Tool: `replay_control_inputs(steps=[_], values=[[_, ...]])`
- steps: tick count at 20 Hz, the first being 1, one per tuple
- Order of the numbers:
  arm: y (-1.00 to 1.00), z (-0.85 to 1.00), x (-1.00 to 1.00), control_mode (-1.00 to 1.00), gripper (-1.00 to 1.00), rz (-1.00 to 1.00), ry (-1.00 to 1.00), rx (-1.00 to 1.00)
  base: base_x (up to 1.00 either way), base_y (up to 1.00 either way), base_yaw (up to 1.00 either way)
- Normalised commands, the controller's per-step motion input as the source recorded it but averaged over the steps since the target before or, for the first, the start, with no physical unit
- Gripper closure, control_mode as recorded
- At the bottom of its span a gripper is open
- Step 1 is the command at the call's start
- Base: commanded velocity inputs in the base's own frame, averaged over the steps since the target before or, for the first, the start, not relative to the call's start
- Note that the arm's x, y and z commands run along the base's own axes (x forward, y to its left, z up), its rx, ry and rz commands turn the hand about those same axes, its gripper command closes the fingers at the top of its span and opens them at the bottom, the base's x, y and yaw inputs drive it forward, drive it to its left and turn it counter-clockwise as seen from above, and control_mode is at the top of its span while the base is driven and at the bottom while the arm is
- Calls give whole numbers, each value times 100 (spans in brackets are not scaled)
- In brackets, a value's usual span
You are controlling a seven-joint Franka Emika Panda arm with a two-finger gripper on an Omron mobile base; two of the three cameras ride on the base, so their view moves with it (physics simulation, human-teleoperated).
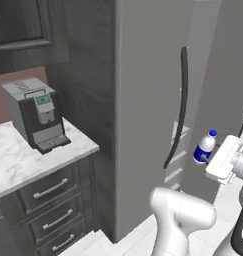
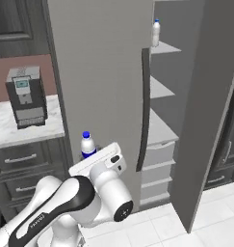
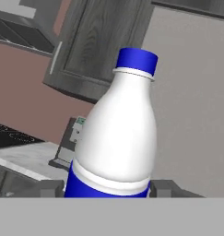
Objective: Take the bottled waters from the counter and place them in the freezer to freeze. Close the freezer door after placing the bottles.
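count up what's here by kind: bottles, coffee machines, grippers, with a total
water bottles: 2, one with a dark blue band in the gripper, one pale on the top freezer shelf
coffee machines: 1
grippers: 1
total: 4

One bottle (image 1: 205,147), white-bodied with a blue cap and dark blue lower band, stands upright in the air in front of the freezer door (image 2: 101,87), gripped at its band; a second, paler bottle (image 2: 156,33) with a blue cap stands upright at the front edge of the top shelf inside the freezer (image 2: 159,96); the grey door with its dark bar handle is shut, the door to its right stands open; the white marble counter (image 1: 23,155) lies to the left.
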Motion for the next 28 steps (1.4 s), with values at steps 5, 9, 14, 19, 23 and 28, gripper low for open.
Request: replay_control_inputs(steps=[5, 9, 14, 19, 23, 28], values=[[0, 0, 0, 100, 100, 0, 0, 0, 2, -54, -16], [0, 0, 0, 100, 100, 0, 0, 0, 9, -36, 0], [0, 0, 0, 100, 100, 0, 0, 0, 10, -52, 9], [0, 0, 0, 100, 100, 0, 0, 0, 0, -50, 25], [0, 0, 0, 100, 100, 0, 0, 0, 0, -32, 32], [0, 0, 0, 100, 100, 0, 0, 0, 0, -12, 35]])
